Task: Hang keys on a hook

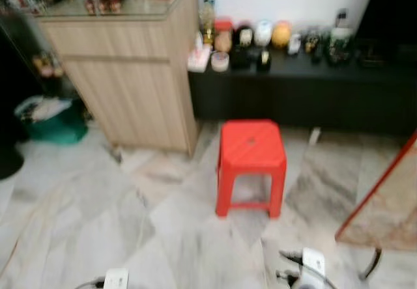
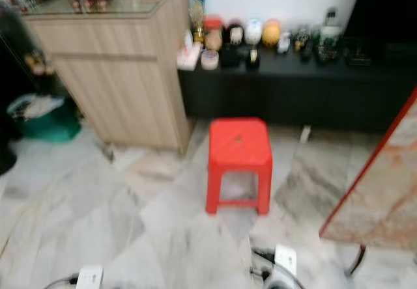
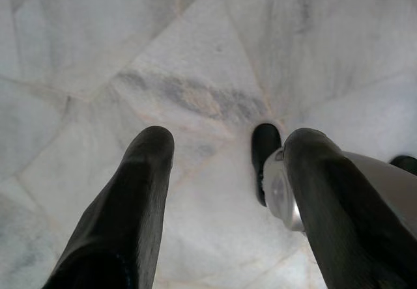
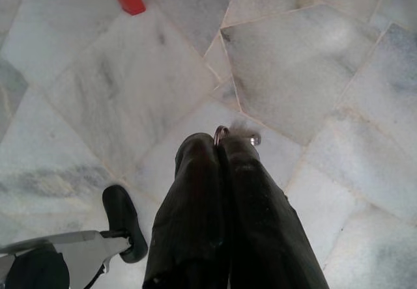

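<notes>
1. Marble floor [image 4: 117, 94] lies under the right claw [image 4: 225, 147], pressed together on a small metal key ring [image 4: 221, 133] poking out at its tips.
2. Left claw [image 3: 228, 149] hangs spread and empty.
3. Ahead stand a red stool [image 1: 251, 147], a wooden cabinet [image 1: 130, 74] and a black bench [image 1: 306, 87].
4. Judged step: carrying. No hook is visible, so the next move calls for finding one.
</notes>
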